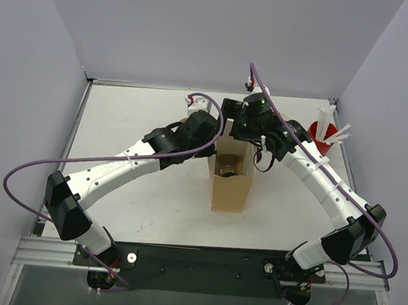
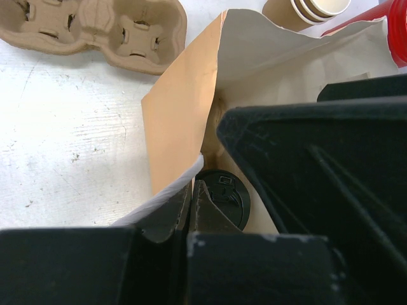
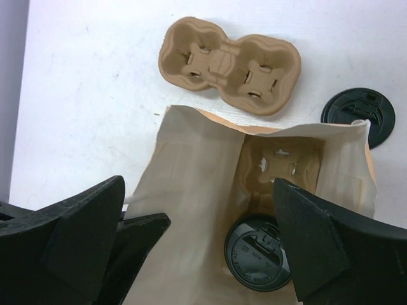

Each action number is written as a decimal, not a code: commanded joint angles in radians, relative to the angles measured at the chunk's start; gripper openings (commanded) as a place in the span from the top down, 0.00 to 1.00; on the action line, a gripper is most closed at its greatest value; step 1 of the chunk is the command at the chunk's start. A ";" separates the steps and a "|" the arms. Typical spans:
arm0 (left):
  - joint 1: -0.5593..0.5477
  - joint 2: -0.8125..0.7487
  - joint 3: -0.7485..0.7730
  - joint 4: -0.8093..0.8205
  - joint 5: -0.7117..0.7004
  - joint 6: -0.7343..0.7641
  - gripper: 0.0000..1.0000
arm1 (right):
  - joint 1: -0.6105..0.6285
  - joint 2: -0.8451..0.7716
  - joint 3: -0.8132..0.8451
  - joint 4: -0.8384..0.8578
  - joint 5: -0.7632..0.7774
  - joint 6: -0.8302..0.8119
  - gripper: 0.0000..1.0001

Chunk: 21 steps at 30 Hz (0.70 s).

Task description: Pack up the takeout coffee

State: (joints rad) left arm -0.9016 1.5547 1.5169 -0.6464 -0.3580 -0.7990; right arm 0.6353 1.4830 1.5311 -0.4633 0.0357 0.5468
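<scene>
A tan paper bag (image 1: pixel 230 183) stands open in the middle of the table. Inside it sits the takeout coffee (image 3: pixel 257 254); only its black lid shows, also in the left wrist view (image 2: pixel 230 196). It rests in a pulp carrier (image 3: pixel 280 162) at the bag's bottom. My left gripper (image 2: pixel 191 190) is shut on the bag's left rim and holds the mouth apart. Above the bag's mouth hangs my right gripper (image 3: pixel 203 248), open and holding nothing, with one finger (image 3: pixel 324 248) partly over the lid.
A second pulp carrier (image 3: pixel 229 63) lies on the table beyond the bag, with a loose black lid (image 3: pixel 359 114) to its right. A stack of paper cups (image 2: pixel 311 9) and a red cup with white straws (image 1: pixel 322 137) stand at the back right.
</scene>
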 commanded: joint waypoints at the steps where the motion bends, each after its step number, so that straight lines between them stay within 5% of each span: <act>1: 0.004 0.007 0.032 0.028 0.010 0.020 1.00 | -0.006 -0.043 0.001 0.094 -0.002 0.027 0.06; 21: 0.006 0.007 0.034 0.024 0.008 0.027 1.00 | -0.013 -0.001 0.007 0.301 -0.025 0.025 0.04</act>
State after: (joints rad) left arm -0.9012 1.5547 1.5169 -0.6464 -0.3576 -0.7918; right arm 0.6289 1.4773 1.5276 -0.2581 0.0200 0.5758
